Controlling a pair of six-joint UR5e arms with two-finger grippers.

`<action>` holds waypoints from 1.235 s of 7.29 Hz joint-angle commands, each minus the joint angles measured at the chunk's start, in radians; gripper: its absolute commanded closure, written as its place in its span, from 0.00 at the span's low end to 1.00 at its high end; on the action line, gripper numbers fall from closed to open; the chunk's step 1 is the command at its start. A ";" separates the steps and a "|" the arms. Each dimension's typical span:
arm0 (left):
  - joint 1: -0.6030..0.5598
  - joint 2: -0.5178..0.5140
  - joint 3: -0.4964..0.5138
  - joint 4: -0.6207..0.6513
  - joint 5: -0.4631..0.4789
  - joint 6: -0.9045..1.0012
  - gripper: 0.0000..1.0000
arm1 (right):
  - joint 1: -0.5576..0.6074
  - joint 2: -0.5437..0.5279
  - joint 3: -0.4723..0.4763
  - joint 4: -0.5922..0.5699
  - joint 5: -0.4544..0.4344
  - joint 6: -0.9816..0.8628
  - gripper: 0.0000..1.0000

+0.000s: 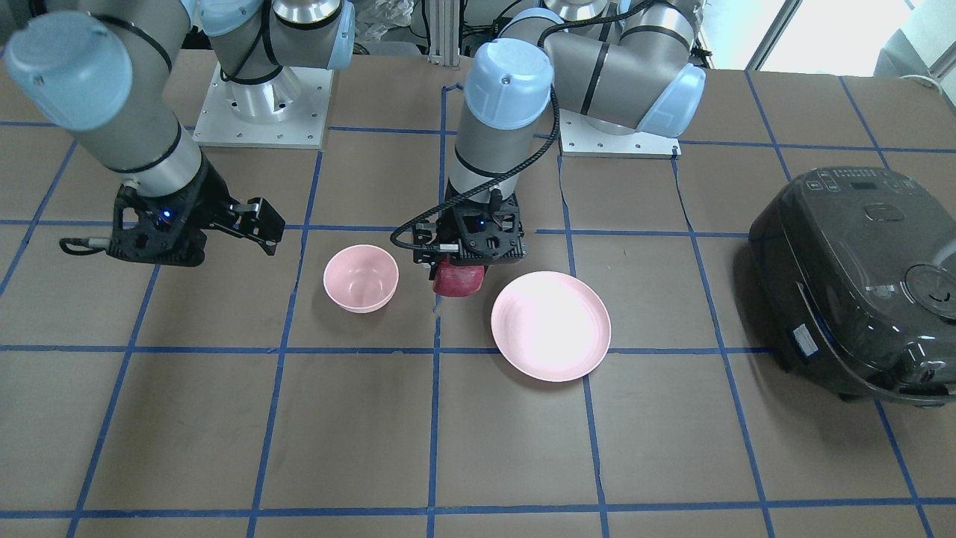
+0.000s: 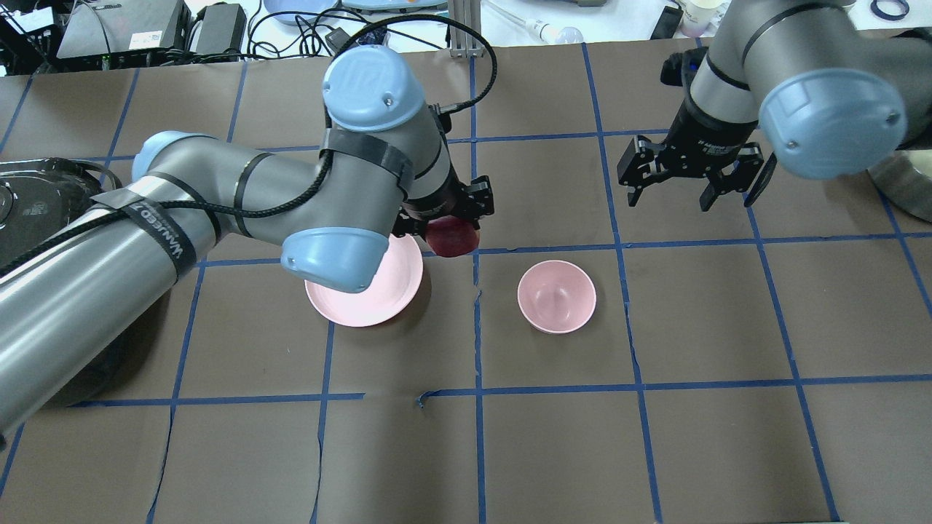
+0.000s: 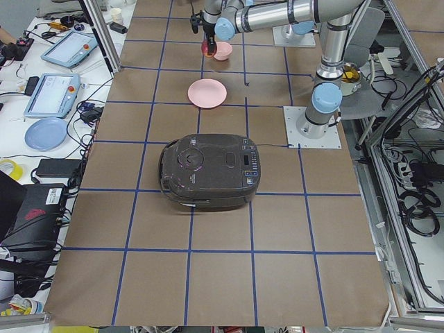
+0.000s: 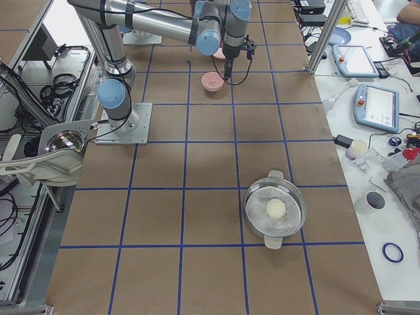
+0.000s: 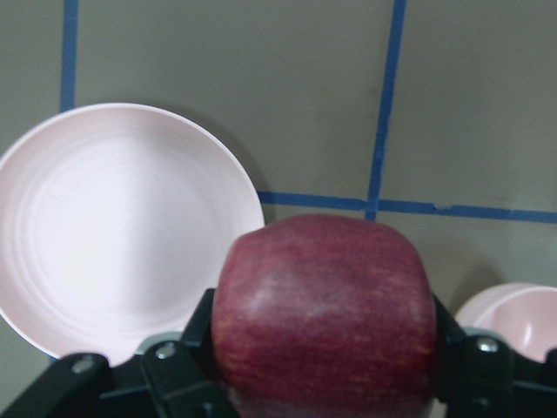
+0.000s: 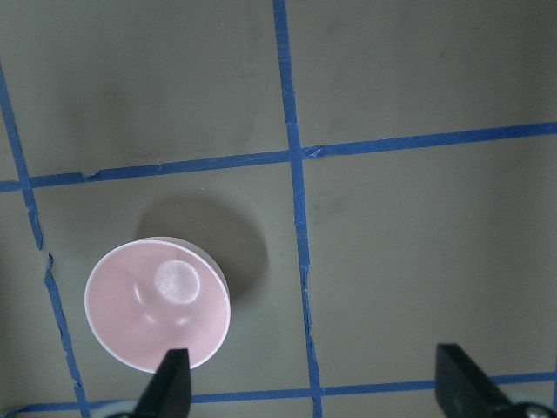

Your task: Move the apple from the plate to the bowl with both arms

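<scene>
My left gripper (image 1: 457, 275) is shut on the dark red apple (image 1: 458, 281) and holds it above the table, between the plate and the bowl. The apple also shows in the overhead view (image 2: 453, 238) and fills the left wrist view (image 5: 324, 313), clamped between two black fingers (image 5: 187, 353). The wide pink plate (image 1: 551, 325) (image 2: 368, 302) (image 5: 122, 226) is empty. The small deep pink bowl (image 1: 361, 278) (image 2: 556, 296) (image 6: 157, 305) is empty. My right gripper (image 2: 692, 193) (image 6: 318, 387) is open and empty, hovering beside the bowl on its right side.
A dark rice cooker (image 1: 859, 284) (image 3: 208, 170) stands at the table's end on my left. A steel pot (image 4: 274, 209) sits towards the end on my right. Blue tape lines grid the brown table (image 2: 553, 437).
</scene>
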 commanded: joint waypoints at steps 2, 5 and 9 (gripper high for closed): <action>-0.172 -0.095 0.011 0.103 0.078 -0.174 0.99 | -0.001 -0.050 -0.028 0.007 -0.032 0.042 0.00; -0.250 -0.193 0.070 0.103 0.129 -0.243 0.99 | -0.004 -0.050 -0.026 0.026 -0.168 0.055 0.00; -0.270 -0.227 0.083 0.111 0.129 -0.277 0.94 | 0.001 -0.059 -0.025 0.018 -0.162 0.055 0.00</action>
